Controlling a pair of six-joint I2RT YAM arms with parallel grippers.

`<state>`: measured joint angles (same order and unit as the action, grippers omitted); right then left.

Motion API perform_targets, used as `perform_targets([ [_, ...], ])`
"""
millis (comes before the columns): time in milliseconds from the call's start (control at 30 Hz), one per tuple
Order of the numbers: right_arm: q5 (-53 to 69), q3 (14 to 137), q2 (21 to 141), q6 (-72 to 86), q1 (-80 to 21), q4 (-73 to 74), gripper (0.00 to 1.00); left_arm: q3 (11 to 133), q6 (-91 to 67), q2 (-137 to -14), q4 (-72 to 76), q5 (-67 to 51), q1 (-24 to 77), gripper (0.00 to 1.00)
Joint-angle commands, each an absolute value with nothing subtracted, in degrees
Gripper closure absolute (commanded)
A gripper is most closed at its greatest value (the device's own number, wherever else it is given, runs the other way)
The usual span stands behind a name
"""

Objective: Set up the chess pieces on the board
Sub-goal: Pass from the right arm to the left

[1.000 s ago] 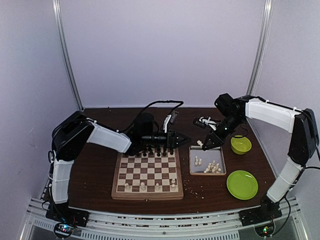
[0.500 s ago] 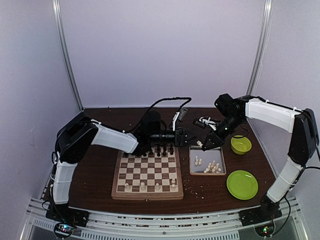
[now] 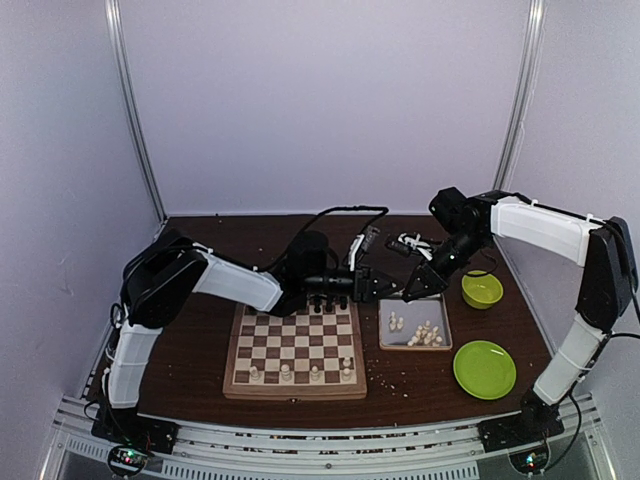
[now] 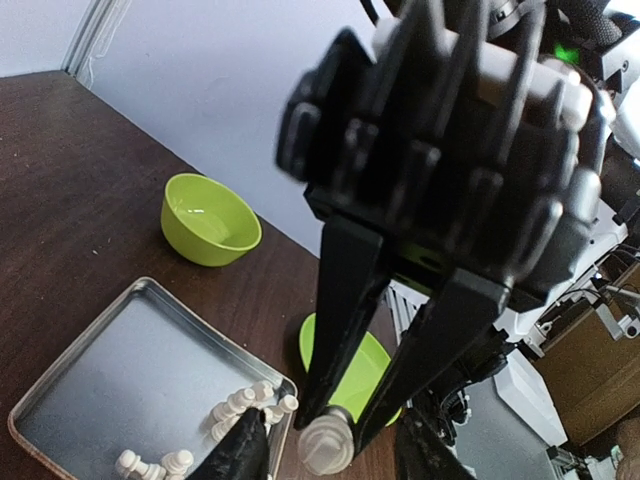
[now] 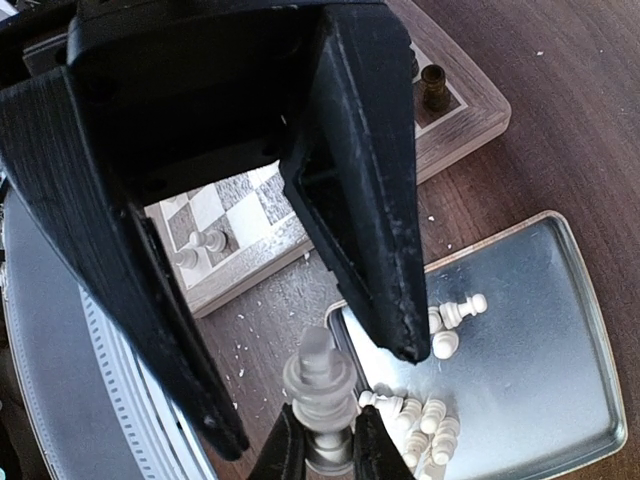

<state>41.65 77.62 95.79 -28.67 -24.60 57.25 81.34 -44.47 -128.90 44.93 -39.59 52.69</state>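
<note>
Left tool [image 3: 384, 284], jaws apart, has slid right toward right tool [image 3: 408, 293]; that stays clamped on a chess piece [image 5: 320, 382].

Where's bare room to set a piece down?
Free: middle rows of the board, between dark pieces at its far edge and the chess pieces on its near row. Crowded: that far edge; near half of the tray.

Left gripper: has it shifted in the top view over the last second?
Yes. The left gripper has travelled rightward, away from the board's far-right corner, toward the metal tray's far edge and the right gripper.
</note>
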Motion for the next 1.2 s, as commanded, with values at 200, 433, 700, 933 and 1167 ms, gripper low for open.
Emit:
perform_targets([
  [200, 43.0, 77.7, 94.7, -29.7, -24.3, 58.7, 0.94, 83.6, -44.5, -130.7, 47.7, -40.3, 53.0, 0.73],
  [433, 43.1, 77.7, 94.4, -29.8, -24.3, 58.7, 0.94, 83.7, -44.8, -130.9, 47.3, -40.4, 53.0, 0.65],
  [700, 42.8, 77.7, 94.4, -29.8, -24.3, 58.6, 0.94, 83.8, -45.1, -131.1, 47.6, -41.0, 53.0, 0.83],
  [933, 42.5, 78.0, 93.2, -30.8, -24.1, 59.6, 0.86, 82.6, -45.3, -129.1, 47.7, -41.3, 52.7, 0.92],
  [1167, 43.5, 77.9, 88.7, -32.9, -22.2, 62.2, 0.68, 77.3, -35.2, -116.6, 32.7, -37.7, 50.5, 0.93],
])
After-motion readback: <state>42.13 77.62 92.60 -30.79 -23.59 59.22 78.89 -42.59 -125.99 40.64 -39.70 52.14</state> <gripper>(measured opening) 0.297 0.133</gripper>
